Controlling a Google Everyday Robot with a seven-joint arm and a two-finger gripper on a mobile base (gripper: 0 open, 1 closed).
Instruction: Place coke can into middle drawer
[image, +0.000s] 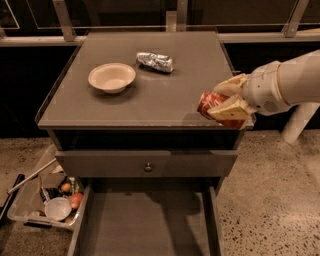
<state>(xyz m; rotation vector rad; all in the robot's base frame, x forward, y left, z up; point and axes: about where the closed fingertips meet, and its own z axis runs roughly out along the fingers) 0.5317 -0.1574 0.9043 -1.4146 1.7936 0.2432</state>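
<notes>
One camera looks down from the front on a grey cabinet whose flat top serves as the counter (165, 97). From the right edge a white arm (295, 80) reaches in, and its tan fingers (231, 111) sit at the front right corner of the counter, over its front edge. The fingers are closed around the coke can (212, 104), one above it and one below, with the red body and white lettering showing between them. The can lies tilted, its silvery end turned toward the left, and it throws a soft shadow on the counter just beside it; it is held up clear of the surface.

Farther back on the counter, left of centre, stands a pale bowl (111, 76), upright. Just to its right and a little behind lies a crumpled silver foil packet (155, 61). Both are well apart from the can.

Below the counter a dark gap runs across the cabinet, and under it sits a closed grey drawer front (100, 164) with a small round knob (148, 166) at its middle. Beneath that, the middle drawer (145, 225) is pulled out toward the camera, its plain grey floor and low side walls showing. The can is above it and off to its right, not in it.

On the speckled floor to the left of the cabinet rests a clear plastic bin (20, 212) holding mixed small items.
</notes>
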